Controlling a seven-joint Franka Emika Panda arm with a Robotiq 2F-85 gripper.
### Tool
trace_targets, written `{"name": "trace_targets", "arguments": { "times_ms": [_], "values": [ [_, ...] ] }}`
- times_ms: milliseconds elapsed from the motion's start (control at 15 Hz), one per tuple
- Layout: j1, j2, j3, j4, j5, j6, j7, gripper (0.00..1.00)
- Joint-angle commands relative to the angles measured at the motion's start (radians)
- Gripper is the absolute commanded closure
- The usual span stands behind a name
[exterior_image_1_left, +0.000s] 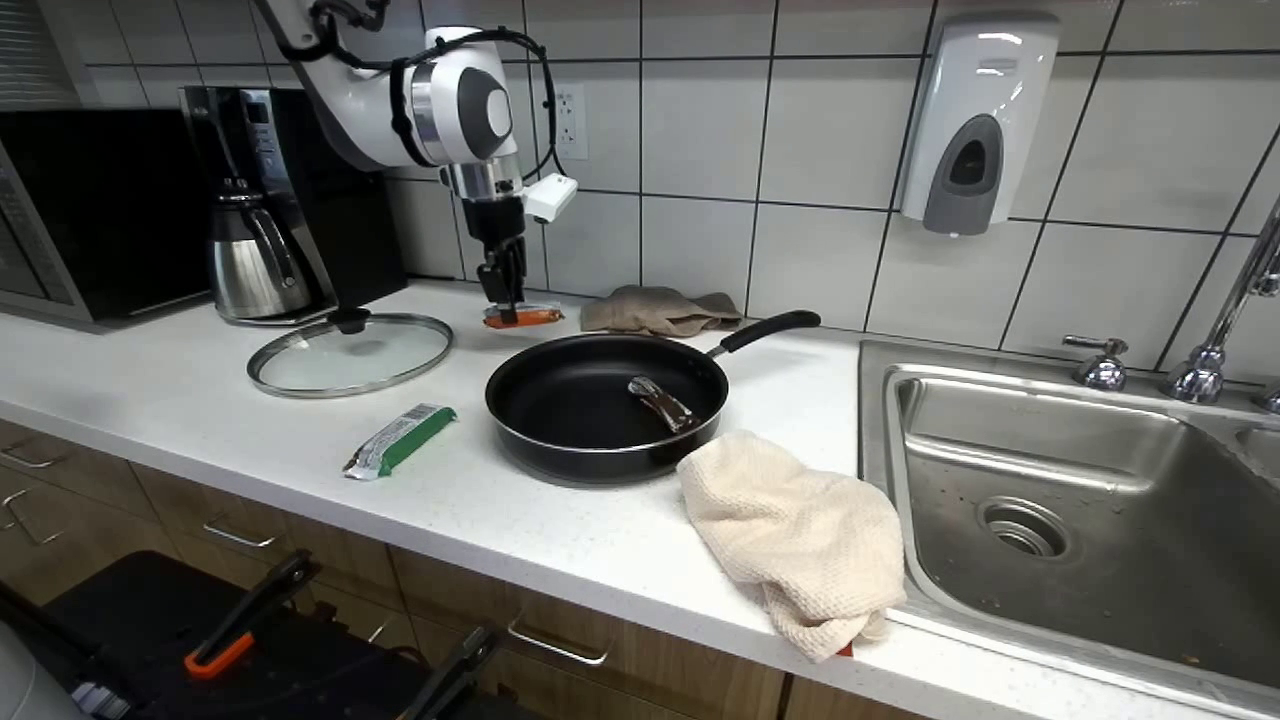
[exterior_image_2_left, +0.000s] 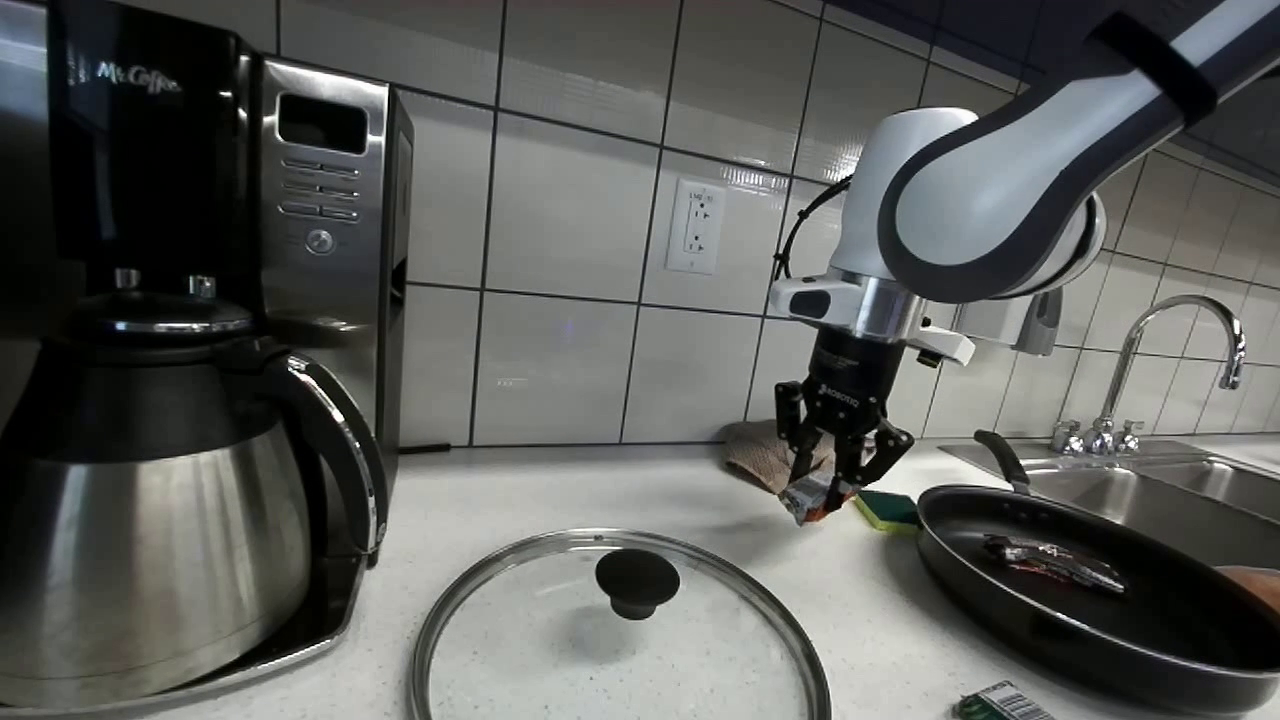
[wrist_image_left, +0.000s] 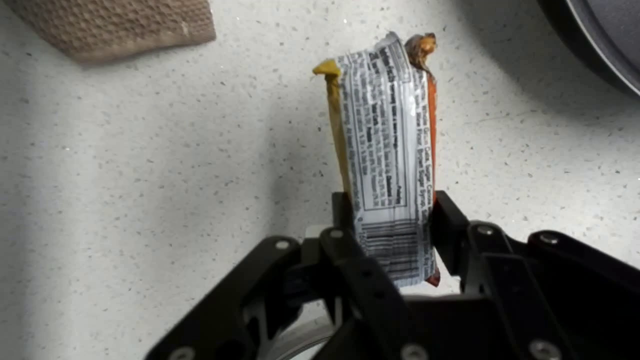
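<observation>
The jaws pinch a wrapped bar (wrist_image_left: 387, 150) above the counter (exterior_image_1_left: 600, 530), left of the pan (exterior_image_1_left: 570, 400); holding it aloft seems the step in hand, and the next move calls for steady grip.

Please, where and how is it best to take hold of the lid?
Probably by its knob, from straight above: the lid lies flat on the counter, knob standing up at its middle. The gripper holds a bar, so it would likely need freeing first.
</observation>
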Motion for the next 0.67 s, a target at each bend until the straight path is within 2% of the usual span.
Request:
{"name": "trace_targets", "arguments": {
  "times_ms": [0,267,600],
  "values": [
    [-0.002,-0.087,-0.011,-0.060,0.038,0.030,0.063,0.83],
    [-0.001,-0.159,-0.029,-0.106,0.073,0.013,0.144,0.83],
    [0.000,-0.224,-0.065,-0.171,0.066,-0.008,0.257,0.83]
  ]
}}
